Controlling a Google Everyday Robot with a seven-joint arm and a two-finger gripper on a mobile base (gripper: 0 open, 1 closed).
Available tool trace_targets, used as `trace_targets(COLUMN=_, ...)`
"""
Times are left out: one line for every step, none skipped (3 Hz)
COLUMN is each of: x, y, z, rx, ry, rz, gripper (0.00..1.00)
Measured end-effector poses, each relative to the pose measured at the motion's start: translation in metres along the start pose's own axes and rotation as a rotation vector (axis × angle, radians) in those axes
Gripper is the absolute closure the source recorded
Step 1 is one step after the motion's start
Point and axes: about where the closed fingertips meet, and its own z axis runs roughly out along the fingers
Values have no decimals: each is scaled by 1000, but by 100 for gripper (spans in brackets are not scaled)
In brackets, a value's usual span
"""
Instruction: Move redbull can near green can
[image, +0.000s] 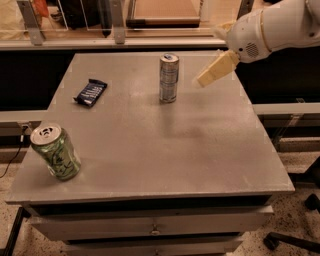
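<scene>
The redbull can (169, 78), slim and silver-blue, stands upright at the far middle of the grey table (200, 150). The green can (55, 152), stout with dark scribbles and a silver top, stands tilted near the table's front left corner. My gripper (204, 80) hangs in the air to the right of the redbull can, about a can's width away, at about the height of the can's top. It comes in from the upper right on the white arm (270, 27). It touches nothing.
A dark blue snack bar wrapper (90, 92) lies at the far left of the table. Drawers (155, 227) sit under the table's front edge. A railing and shelving (120, 30) run behind the table. A chair base (295, 240) stands at lower right.
</scene>
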Motion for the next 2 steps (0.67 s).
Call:
trace_targets(x=-3, y=-16, z=28, rx=-11, ry=-115, rz=35, gripper=0)
trace_targets(x=6, y=-24, z=50, rx=-32, ry=-232, rz=98, gripper=0)
